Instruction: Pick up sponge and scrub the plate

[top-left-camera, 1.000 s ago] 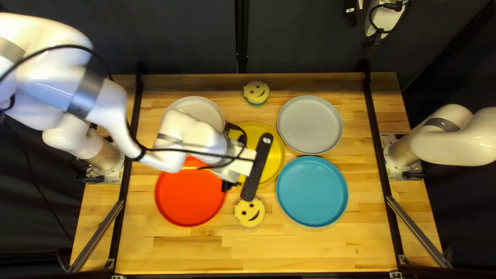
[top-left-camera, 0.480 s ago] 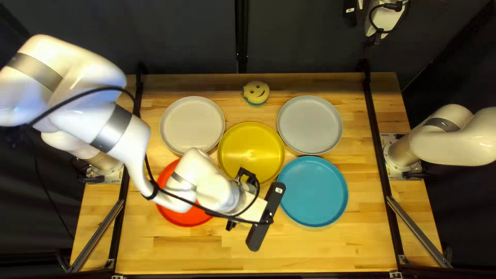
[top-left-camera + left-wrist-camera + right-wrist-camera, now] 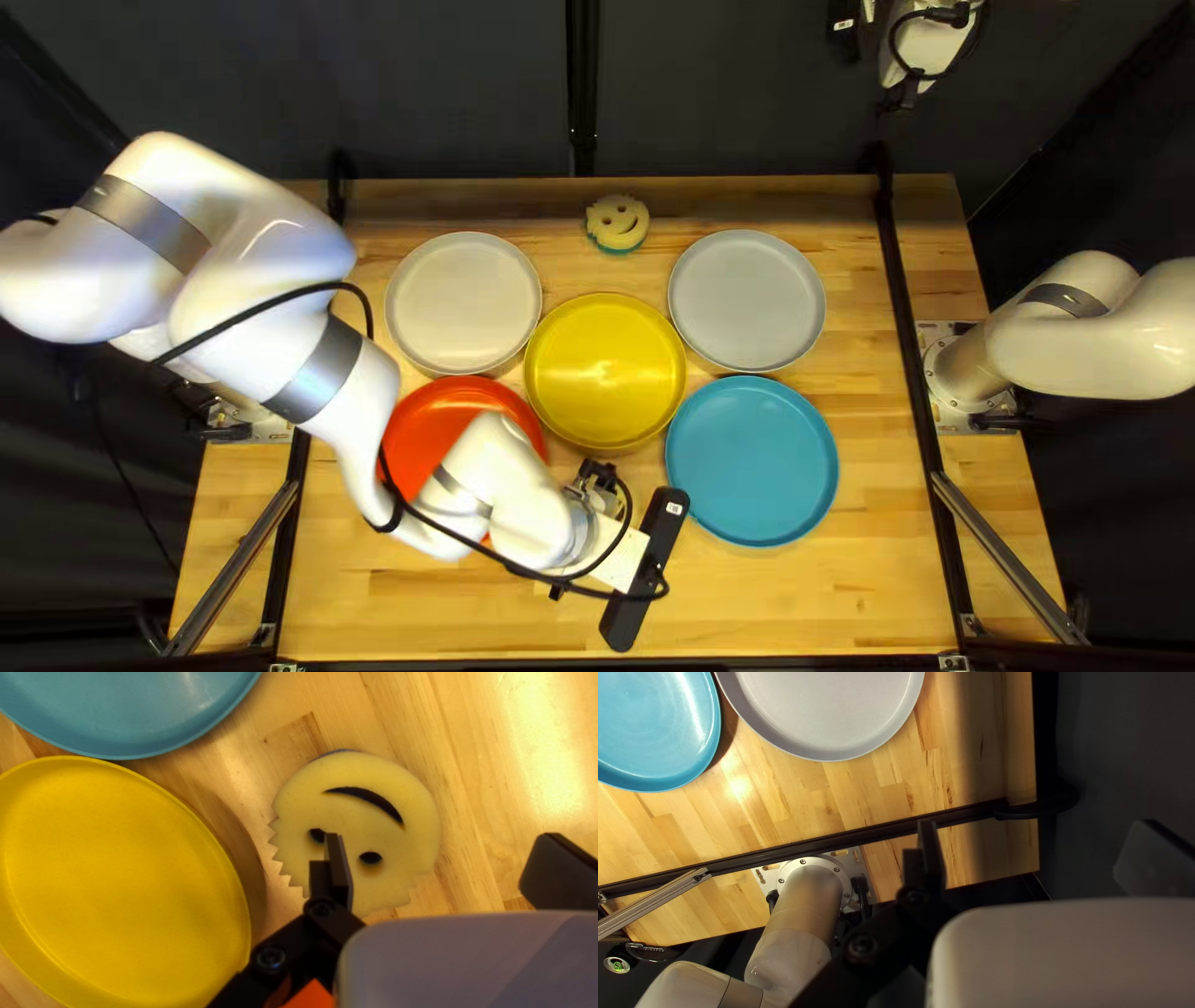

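Five round plates (image 3: 747, 300) sit mid-frame in the top left view, face up, presumably so any can be scrubbed. At lower centre, my left gripper (image 3: 442, 852) has its fingers apart, holding nothing. Its wrist view shows a smiling yellow sponge (image 3: 374, 815) lying on the table (image 3: 464, 765), partly hidden by one finger, near the yellow plate (image 3: 118, 877) — I judge I'm lining up a grasp. A second sponge (image 3: 618, 222) lies upper centre. My right gripper (image 3: 1036, 837) is spread and empty, its arm (image 3: 1096, 330) folded far right, probably for clearance. One white label (image 3: 674, 508) — unreadable — marks my left wrist's black bar (image 3: 626, 616).
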`<control>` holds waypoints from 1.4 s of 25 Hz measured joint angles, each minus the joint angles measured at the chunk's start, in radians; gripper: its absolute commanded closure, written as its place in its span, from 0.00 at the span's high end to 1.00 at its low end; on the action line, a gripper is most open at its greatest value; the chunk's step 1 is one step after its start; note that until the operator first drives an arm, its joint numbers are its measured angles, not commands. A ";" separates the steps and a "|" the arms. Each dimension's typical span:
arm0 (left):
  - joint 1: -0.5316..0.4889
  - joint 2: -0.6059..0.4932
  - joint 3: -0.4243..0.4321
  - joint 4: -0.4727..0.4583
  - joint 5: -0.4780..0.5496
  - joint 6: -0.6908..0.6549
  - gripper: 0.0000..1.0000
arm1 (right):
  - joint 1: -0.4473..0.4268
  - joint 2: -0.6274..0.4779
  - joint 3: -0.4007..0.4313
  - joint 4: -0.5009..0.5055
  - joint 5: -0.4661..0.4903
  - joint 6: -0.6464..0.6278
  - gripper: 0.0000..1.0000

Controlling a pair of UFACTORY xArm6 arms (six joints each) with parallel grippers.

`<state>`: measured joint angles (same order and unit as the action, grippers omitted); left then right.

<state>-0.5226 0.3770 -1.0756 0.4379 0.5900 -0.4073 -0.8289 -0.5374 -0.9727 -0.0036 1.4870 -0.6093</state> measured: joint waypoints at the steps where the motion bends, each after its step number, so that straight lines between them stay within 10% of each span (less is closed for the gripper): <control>1: 0.000 0.004 0.006 0.013 -0.009 -0.012 1.00 | 0.000 0.000 0.000 0.000 0.000 0.000 1.00; 8: 0.010 0.022 0.027 0.055 -0.054 -0.051 1.00 | 0.000 0.000 0.000 0.000 0.000 0.000 1.00; 10: 0.011 0.020 0.030 0.058 -0.053 -0.057 0.57 | 0.000 0.000 0.000 0.000 0.000 0.000 1.00; 11: 0.011 0.018 0.031 0.060 -0.051 -0.061 0.00 | 0.000 0.000 0.000 0.000 0.000 0.000 1.00; 35: 0.057 -0.119 0.093 -0.092 0.001 0.109 0.00 | 0.000 0.000 0.000 0.000 0.000 0.000 1.00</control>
<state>-0.4658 0.2581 -0.9827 0.3460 0.5911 -0.2984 -0.8289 -0.5374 -0.9727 -0.0036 1.4870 -0.6093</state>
